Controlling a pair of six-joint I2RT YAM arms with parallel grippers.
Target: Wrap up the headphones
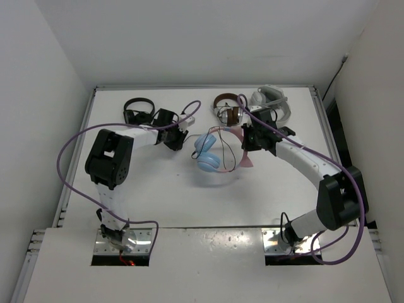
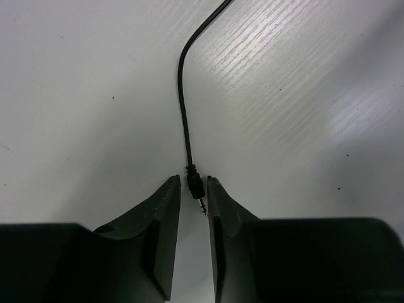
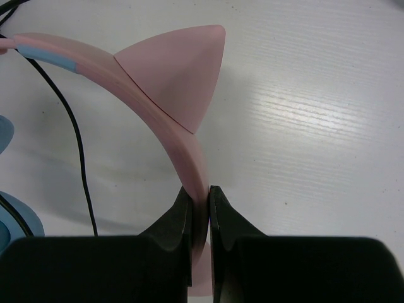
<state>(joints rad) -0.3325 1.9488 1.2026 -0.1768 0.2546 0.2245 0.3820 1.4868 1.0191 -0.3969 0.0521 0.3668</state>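
The headphones are held up above mid-table, with light blue ear cups (image 1: 207, 156) and a pink headband (image 1: 238, 140) that has cat ears. My right gripper (image 1: 247, 145) is shut on the headband (image 3: 165, 120), just below a pink cat ear (image 3: 177, 69); a blue cup edge (image 3: 16, 224) shows at the left. The thin dark cable (image 2: 182, 95) runs over the table to its jack plug (image 2: 195, 187). My left gripper (image 2: 193, 184) is low over the table, its jaws a little apart with the plug between the tips and a small gap on each side. In the top view the left gripper (image 1: 178, 141) sits left of the cups.
An all-black pair (image 1: 137, 108) lies at the back left beside my left wrist. A brown-and-silver pair (image 1: 226, 107) and a white object (image 1: 273, 101) lie at the back right. Purple arm cables loop over both sides. White walls enclose the table.
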